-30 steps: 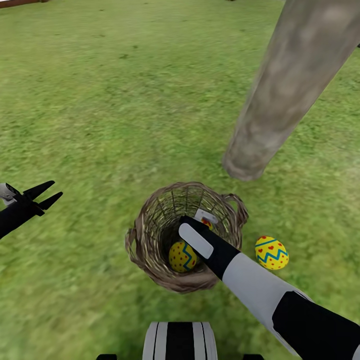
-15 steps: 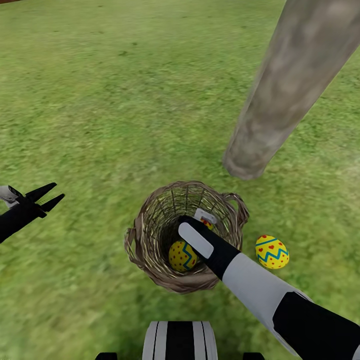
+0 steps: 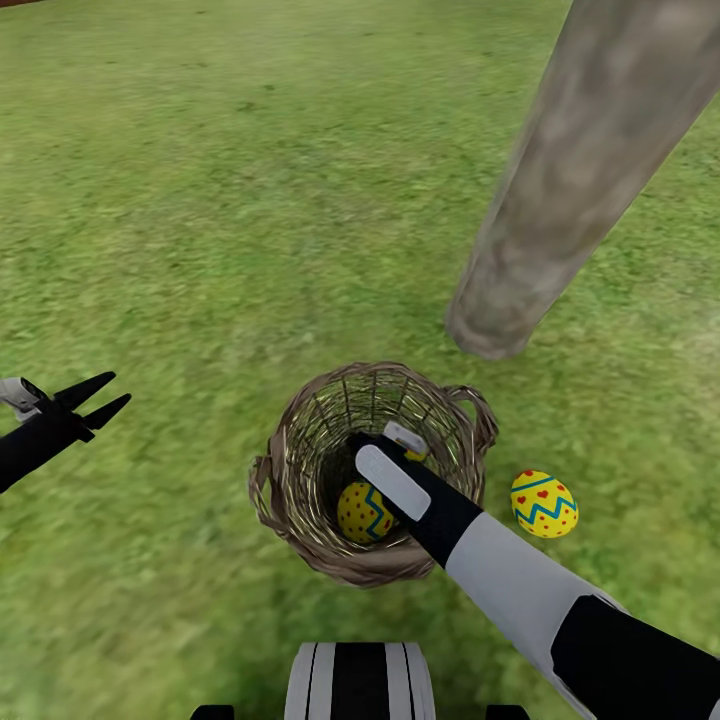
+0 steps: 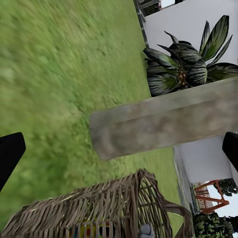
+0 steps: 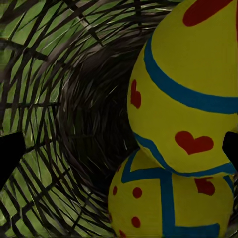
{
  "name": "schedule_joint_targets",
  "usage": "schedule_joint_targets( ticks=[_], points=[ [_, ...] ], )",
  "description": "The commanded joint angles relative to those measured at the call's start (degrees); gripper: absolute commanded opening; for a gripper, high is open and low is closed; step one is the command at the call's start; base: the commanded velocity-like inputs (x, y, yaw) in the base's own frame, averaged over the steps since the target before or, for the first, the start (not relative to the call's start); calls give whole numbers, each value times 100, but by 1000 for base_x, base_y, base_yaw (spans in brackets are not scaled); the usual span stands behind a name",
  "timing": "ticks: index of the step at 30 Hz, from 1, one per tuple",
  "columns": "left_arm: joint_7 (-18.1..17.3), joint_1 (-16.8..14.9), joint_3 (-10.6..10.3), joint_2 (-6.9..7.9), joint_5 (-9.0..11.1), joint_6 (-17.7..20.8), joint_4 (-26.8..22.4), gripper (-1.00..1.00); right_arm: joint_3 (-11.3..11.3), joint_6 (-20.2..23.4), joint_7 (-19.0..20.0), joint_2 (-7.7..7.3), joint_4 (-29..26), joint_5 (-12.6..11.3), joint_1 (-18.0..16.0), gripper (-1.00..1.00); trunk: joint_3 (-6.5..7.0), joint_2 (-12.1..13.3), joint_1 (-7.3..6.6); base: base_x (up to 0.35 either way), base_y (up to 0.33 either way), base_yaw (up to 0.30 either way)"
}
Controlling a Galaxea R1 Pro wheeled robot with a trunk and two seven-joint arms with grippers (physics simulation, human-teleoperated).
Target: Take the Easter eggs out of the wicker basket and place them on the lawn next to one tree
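Eggs first: two sit inside the wicker basket (image 3: pixel 372 470), low and centre in the head view. One egg in the basket (image 3: pixel 363 512) lies on the floor at the near side, its blue zigzag and red dots plain to see. In my right wrist view a heart-painted egg (image 5: pixel 188 84) rests on top of a dotted egg (image 5: pixel 168 203), the two touching, with dark woven twigs (image 5: pixel 59 99) curving round them. A third egg (image 3: pixel 543 504) lies on the lawn (image 3: pixel 200 200) just beside the basket's right rim, apart from it.

My right gripper (image 3: pixel 400 450) reaches down into the basket past the rim. I cannot tell from these views how wide its fingers stand or whether they have hold of anything. My left gripper (image 3: pixel 95 398) hangs at the left edge of the head view, well apart from the basket, fingers parted and holding nothing.

The tree trunk (image 3: pixel 570 180) meets the grass just beyond the basket, at upper right, near the loose egg. Open grass spreads to the left and beyond. My left wrist view shows the basket's side (image 4: pixel 99 208), the trunk (image 4: pixel 163 124), a dark striped-leaf plant (image 4: pixel 191 64) and a white wall (image 4: pixel 178 20).
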Motion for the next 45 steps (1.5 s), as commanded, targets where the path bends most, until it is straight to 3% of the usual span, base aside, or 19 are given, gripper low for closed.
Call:
schedule_joint_targets(
  ticks=[1,3,8,9,14,19,45],
  points=[
    [-17,-3,3,-1,-4,25,1,100,18,20,-44,-1,1,-34,-5,100,-3,-1,-1,0,0,0],
    [-17,-3,2,-3,-5,25,2,100,23,-45,-66,7,35,-99,-5,100,-3,-1,-1,0,0,0],
    [-11,-3,-1,-38,-15,24,3,100,16,-205,-132,16,196,65,0,100,-3,-1,-1,0,0,0],
    [-7,-3,-1,-61,-17,24,2,100,15,-351,-135,16,418,556,-2,100,-3,-1,-1,0,0,0],
    [8,-3,-4,-163,-30,17,-2,100,15,-356,-140,16,507,632,-5,100,-3,-1,-1,0,0,0],
    [10,-3,-2,-231,-31,16,-8,100,8,-354,-143,16,526,1049,-5,100,-3,-1,-1,0,0,0],
    [11,-3,-19,-258,-31,15,-8,100,3,-363,-149,16,719,1127,-5,100,-269,-17,30,0,0,0]
  ],
)
